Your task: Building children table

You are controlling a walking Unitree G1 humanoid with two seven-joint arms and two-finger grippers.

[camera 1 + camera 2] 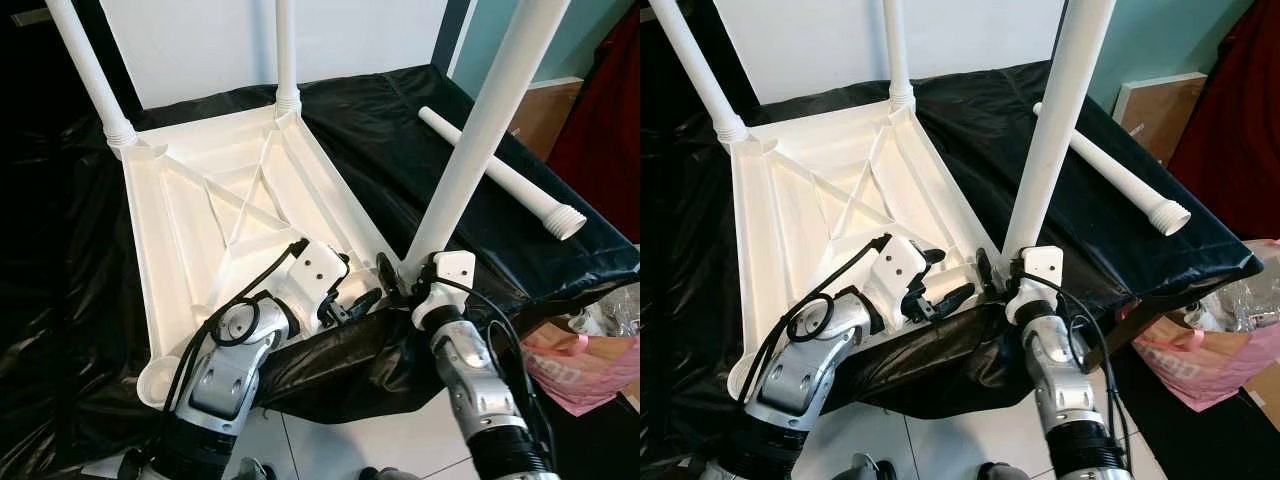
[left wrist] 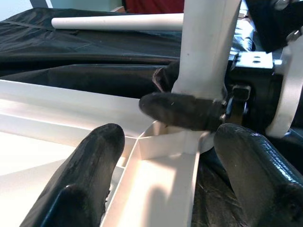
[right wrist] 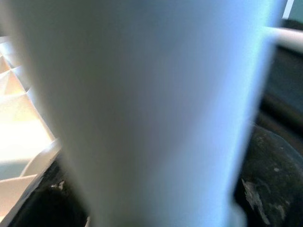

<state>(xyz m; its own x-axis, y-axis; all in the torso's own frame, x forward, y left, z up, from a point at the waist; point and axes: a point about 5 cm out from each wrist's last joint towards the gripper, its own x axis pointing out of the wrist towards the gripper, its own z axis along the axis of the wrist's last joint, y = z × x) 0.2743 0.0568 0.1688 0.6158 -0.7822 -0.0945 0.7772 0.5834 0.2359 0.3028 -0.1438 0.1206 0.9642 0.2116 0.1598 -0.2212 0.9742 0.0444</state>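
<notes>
The white children's table (image 1: 200, 230) lies upside down on a black-covered surface. Two white legs (image 1: 90, 70) (image 1: 286, 50) stand in its far corners. A third leg (image 1: 480, 130) stands tilted at the near right corner, and my right gripper (image 1: 395, 275) is shut on its base; up close the leg (image 3: 142, 109) is a blur. My left gripper (image 1: 355, 300) hovers open just left of that corner, over the table's near rim. Its fingers (image 2: 90, 179) straddle a rib, facing the held leg (image 2: 208, 42). A fourth leg (image 1: 500, 172) lies loose on the cloth to the right.
The near left corner socket (image 1: 155, 380) overhangs the front edge. The black cloth (image 1: 400, 130) hangs over the edge above the tiled floor (image 1: 380, 440). A pink bag (image 1: 580, 365) sits low on the right, and a cardboard box (image 1: 1160, 105) stands behind.
</notes>
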